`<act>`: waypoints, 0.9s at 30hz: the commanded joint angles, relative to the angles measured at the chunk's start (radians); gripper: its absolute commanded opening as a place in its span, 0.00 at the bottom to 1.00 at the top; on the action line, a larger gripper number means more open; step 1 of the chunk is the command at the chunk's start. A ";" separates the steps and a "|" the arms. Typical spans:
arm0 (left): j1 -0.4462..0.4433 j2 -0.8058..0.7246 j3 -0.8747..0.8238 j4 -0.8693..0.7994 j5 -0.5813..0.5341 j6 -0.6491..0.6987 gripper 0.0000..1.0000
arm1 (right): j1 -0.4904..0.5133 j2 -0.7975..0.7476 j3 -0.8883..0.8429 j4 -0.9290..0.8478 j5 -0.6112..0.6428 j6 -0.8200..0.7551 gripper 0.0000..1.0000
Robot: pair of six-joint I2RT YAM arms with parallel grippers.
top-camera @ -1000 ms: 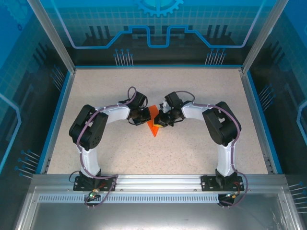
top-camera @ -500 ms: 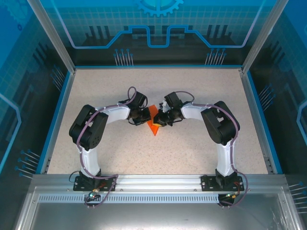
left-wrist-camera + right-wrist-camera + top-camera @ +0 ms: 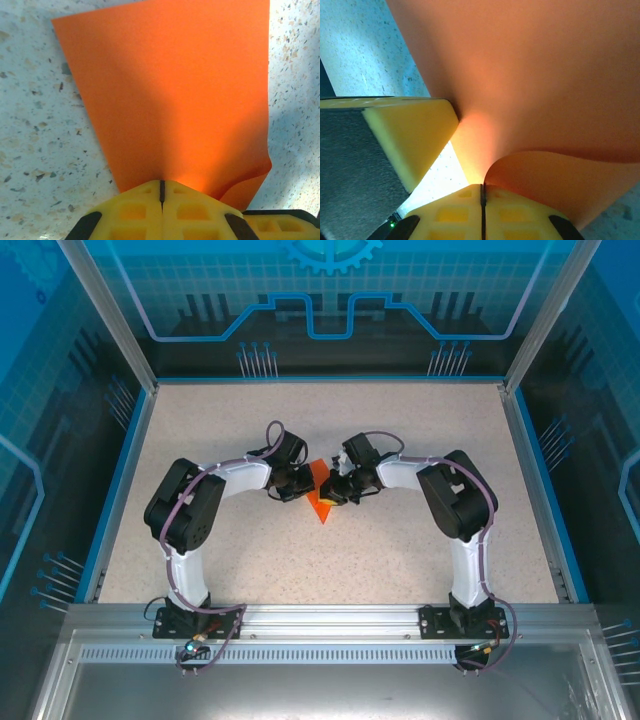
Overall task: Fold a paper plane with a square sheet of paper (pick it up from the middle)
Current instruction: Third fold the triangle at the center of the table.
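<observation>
The square sheet of paper (image 3: 322,503) is bright orange and lies mid-table as a folded triangular wedge, its point toward the near edge; it is a wedge rather than a slim paper plane. My left gripper (image 3: 298,485) is at the wedge's left side. In the left wrist view its yellow fingertips (image 3: 161,192) are shut on the edge of the paper (image 3: 170,90), which fans out ahead. My right gripper (image 3: 338,490) meets the wedge from the right. Its fingertips (image 3: 482,192) are shut where a layer of the paper (image 3: 530,65) curls up. The left gripper's yellow finger (image 3: 405,135) stands close beside.
The speckled table (image 3: 250,560) is ringed by a blue rim (image 3: 118,480) and clear enclosure walls. An aluminium rail (image 3: 330,618) carrying both arm bases runs along the near edge. The two wrists nearly touch over the paper.
The right arm's elbow has drifted slightly left. Both grippers and the paper stay where they were.
</observation>
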 commanded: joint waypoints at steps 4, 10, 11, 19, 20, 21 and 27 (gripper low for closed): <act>0.001 0.020 -0.005 -0.038 0.006 0.022 0.00 | 0.017 0.027 0.005 -0.007 -0.012 -0.012 0.08; 0.000 0.020 -0.006 -0.038 0.007 0.023 0.00 | 0.018 0.031 0.012 0.002 -0.024 -0.025 0.09; -0.001 0.021 -0.006 -0.038 0.007 0.024 0.00 | 0.018 0.031 0.013 0.005 -0.028 -0.029 0.09; 0.000 0.022 -0.006 -0.038 0.006 0.025 0.00 | 0.019 0.024 0.010 0.022 -0.041 -0.042 0.09; 0.000 0.022 -0.008 -0.037 0.007 0.025 0.00 | 0.019 0.021 0.007 0.026 -0.042 -0.044 0.09; 0.000 0.022 -0.008 -0.037 0.005 0.024 0.00 | 0.019 0.019 0.005 0.028 -0.044 -0.046 0.09; 0.000 0.022 -0.009 -0.040 0.006 0.027 0.00 | 0.021 0.020 -0.001 0.045 -0.050 -0.049 0.09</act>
